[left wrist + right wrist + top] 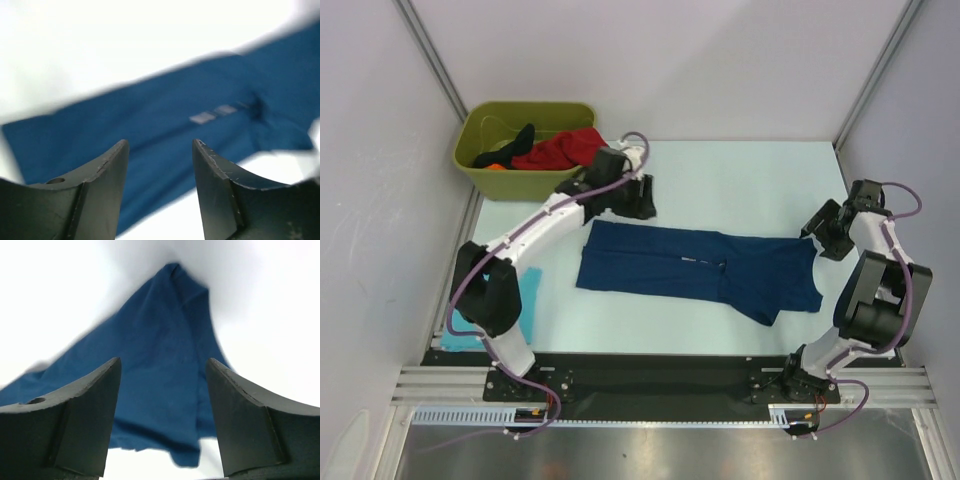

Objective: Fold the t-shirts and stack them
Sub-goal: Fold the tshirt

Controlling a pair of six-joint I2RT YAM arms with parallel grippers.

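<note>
A navy blue t-shirt (pixel 700 265) lies spread flat across the middle of the table, folded into a long band. My left gripper (pixel 642 208) hovers just past its far left corner, open and empty; in the left wrist view the jaws (pixel 160 150) stand apart above the blue cloth (pixel 165 115). My right gripper (pixel 817 238) sits at the shirt's right end, open too; its jaws (pixel 164 367) frame the navy shirt (pixel 160 355) without touching it. A light turquoise t-shirt (pixel 528 292) lies at the near left, partly hidden by the left arm.
An olive-green bin (pixel 525 106) stands at the far left corner, holding a red t-shirt (pixel 560 150) and a black one (pixel 517 138). Grey walls close in the table on both sides and at the back.
</note>
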